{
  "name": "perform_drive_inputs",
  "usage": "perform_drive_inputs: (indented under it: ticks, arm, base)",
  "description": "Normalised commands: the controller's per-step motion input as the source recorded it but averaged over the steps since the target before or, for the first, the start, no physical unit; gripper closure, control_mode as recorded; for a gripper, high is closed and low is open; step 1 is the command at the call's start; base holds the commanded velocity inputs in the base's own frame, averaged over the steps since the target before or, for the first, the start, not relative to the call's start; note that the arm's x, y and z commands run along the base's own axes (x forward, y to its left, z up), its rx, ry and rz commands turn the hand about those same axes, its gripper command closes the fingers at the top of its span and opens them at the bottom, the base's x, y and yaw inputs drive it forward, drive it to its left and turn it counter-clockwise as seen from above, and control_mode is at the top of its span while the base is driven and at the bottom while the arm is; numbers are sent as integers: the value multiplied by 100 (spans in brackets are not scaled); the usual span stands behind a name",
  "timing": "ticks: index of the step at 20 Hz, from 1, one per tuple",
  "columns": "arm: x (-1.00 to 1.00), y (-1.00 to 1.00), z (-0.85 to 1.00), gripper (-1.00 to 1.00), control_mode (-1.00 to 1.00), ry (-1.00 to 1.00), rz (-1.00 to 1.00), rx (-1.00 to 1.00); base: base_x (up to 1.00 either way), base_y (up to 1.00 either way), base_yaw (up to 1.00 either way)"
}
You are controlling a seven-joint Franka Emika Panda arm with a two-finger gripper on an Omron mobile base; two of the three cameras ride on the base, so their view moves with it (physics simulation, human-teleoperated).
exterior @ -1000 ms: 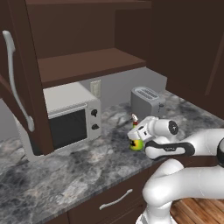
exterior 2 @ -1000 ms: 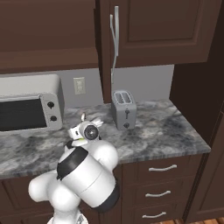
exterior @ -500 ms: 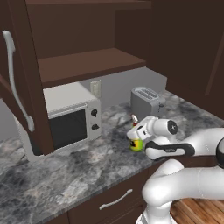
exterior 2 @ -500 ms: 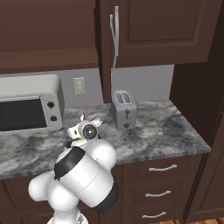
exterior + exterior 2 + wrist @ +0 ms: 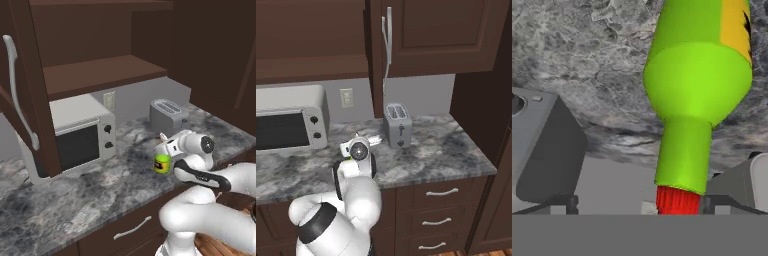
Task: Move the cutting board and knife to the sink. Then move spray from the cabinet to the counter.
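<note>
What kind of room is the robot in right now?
A kitchen, rendered: a microwave and toaster stand on a marbled counter under dark wooden cabinets.

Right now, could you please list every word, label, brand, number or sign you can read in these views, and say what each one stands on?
None can be read.
Spray: the yellow label carries a small black mark, too blurred to read.
Microwave: two round knobs on its front, no legible markings.
Toaster: plain grey, no text visible.
Wall outlet: blank plate.
</note>
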Motion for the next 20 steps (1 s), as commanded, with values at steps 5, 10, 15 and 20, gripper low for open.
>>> perform_drive_inputs:
  ticks: [5,10,15,20]
  arm:
    - [-100,-28,-44,-100,-100,16,-8,0]
    - [-100,-4,-44,-100,-100,17,-5,0]
    - [-100,9,-95,-100,-100,20,0,-7]
    - [-97,0,32,-100,-100,2,0,5]
  base:
    - [0,0,0]
    - [0,0,0]
    - [0,0,0]
    - [0,0,0]
